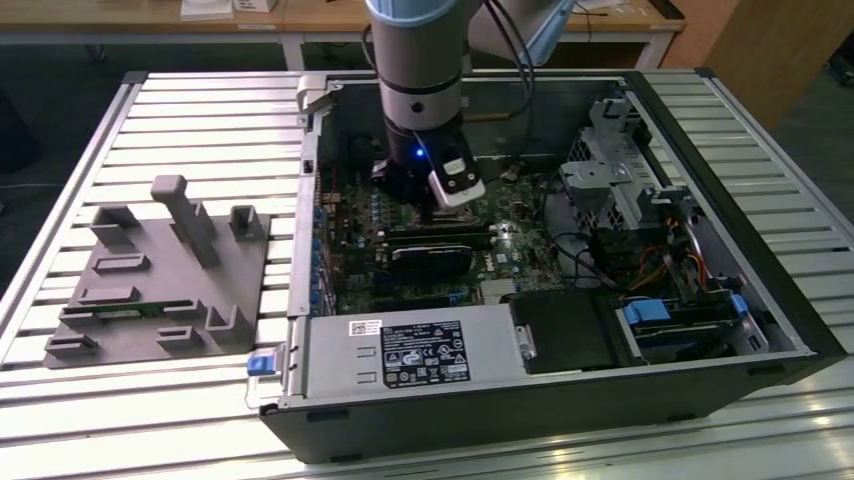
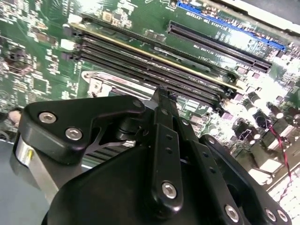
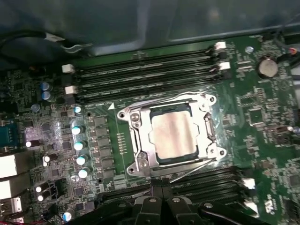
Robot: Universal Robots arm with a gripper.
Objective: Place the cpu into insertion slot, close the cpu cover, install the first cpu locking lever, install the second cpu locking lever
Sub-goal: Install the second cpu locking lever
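Green circuit board (image 3: 262,122) surrounds the dull grey-bronze cpu (image 3: 174,132) under its silvery cpu cover (image 3: 140,140); claw (image 3: 161,199) pressed together.

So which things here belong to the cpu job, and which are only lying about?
Belong to the job:
- cpu, seated in the insertion slot
- cpu cover, down around it
- pincer, beside the slot

Lying about:
- grey fixture block
- black card
- memory slots

The cpu (image 3: 174,132) lies in the insertion slot (image 3: 136,161), the cpu cover (image 3: 205,123) down around it, memory slots (image 3: 145,75) alongside.
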